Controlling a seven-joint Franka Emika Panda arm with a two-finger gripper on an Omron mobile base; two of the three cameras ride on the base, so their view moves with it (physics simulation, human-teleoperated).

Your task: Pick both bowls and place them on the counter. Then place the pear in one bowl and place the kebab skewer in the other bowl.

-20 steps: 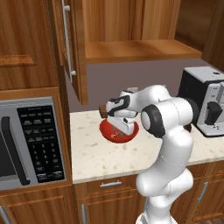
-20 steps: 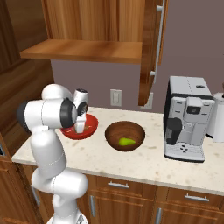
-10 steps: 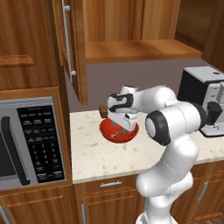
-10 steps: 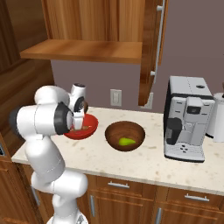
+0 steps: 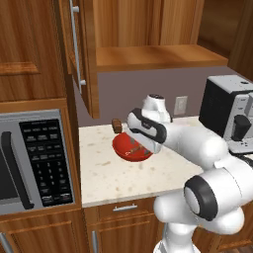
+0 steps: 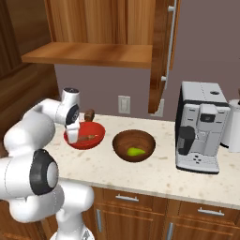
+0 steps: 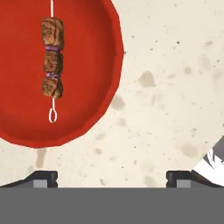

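Note:
The red bowl (image 5: 129, 149) (image 6: 85, 136) (image 7: 87, 65) stands on the speckled counter (image 5: 113, 178) (image 6: 154, 173) (image 7: 166, 87), and the kebab skewer (image 7: 52, 65) (image 6: 87, 138) lies flat inside it. Right of it in the right base view, the brown wooden bowl (image 6: 134, 145) holds the yellow-green pear (image 6: 136, 151). My gripper (image 5: 138, 144) (image 6: 71, 135) (image 7: 110, 179) hangs open just above the red bowl's rim, pointing down, with nothing between its fingers. In the hand view the skewer lies up and to the left of the fingertips, apart from them.
A stubby dark brown block (image 5: 116, 126) (image 6: 89, 114) stands behind the red bowl near the wall. A coffee machine (image 5: 230, 111) (image 6: 199, 126) sits at the right, a microwave (image 5: 29, 158) at the left. An open cabinet door (image 5: 79, 54) (image 6: 161, 56) hangs over the counter.
The jaws have spread wide and let the skewer go; it now rests in the red bowl. The hand has drawn back slightly from the bowl's middle toward its rim.

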